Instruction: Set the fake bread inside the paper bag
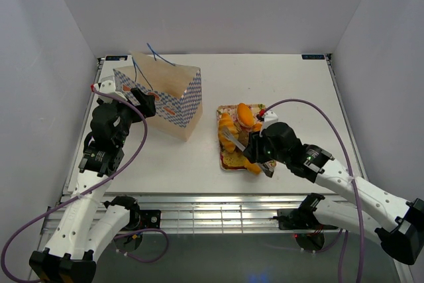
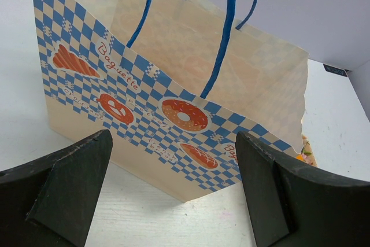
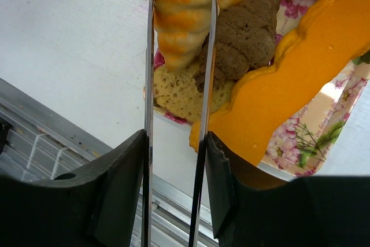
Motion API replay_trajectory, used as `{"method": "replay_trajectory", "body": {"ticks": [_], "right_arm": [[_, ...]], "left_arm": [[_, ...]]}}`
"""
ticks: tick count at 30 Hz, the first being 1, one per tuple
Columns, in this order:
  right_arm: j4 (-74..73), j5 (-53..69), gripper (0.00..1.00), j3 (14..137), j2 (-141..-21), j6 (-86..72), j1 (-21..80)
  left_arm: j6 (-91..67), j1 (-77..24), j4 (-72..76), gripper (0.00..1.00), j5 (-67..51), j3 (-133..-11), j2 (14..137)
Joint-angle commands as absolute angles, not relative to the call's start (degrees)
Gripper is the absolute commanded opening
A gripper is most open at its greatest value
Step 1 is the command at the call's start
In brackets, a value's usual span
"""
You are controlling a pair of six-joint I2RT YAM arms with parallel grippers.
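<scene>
The paper bag (image 1: 169,94) stands open at the back left, with blue checkered sides and blue string handles; it fills the left wrist view (image 2: 173,85). My left gripper (image 1: 142,101) is open and empty beside the bag's left end (image 2: 173,195). The fake bread (image 1: 242,120) is piled on a floral tray (image 1: 227,165) at the centre right. My right gripper (image 1: 255,150) is shut on metal tongs (image 1: 232,138). In the right wrist view my right gripper (image 3: 173,148) holds the tongs (image 3: 149,85), whose blades flank a golden croissant (image 3: 179,15), next to a brown croissant (image 3: 243,33), a toast slice (image 3: 179,93) and a long orange piece (image 3: 289,85).
The floral tray's rim (image 3: 312,143) lies near the table's front edge. A metal rail (image 1: 212,207) runs along the front of the table. White walls enclose the back and both sides.
</scene>
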State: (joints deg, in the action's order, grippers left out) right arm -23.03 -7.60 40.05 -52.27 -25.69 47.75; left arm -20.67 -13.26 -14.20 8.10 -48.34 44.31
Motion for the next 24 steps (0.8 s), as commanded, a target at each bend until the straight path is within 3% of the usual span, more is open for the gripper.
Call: {"method": "replay_trajectory", "body": {"ticks": [1, 12, 24], "right_arm": [[-22.8, -10.0, 0.47, 45.2, -49.1, -26.0, 47.7], [-22.2, -12.4, 0.45, 55.2, -48.6, -21.9, 47.7], [-11.3, -5.2, 0.46, 72.0, -59.1, -12.6, 47.7]], "left_arm": [[-21.0, -13.5, -14.2, 0.98, 7.4, -48.3, 43.7], [-21.1, -13.5, -14.2, 0.98, 7.4, -48.3, 43.7], [-21.0, -13.5, -14.2, 0.98, 9.2, -48.2, 43.1]]}}
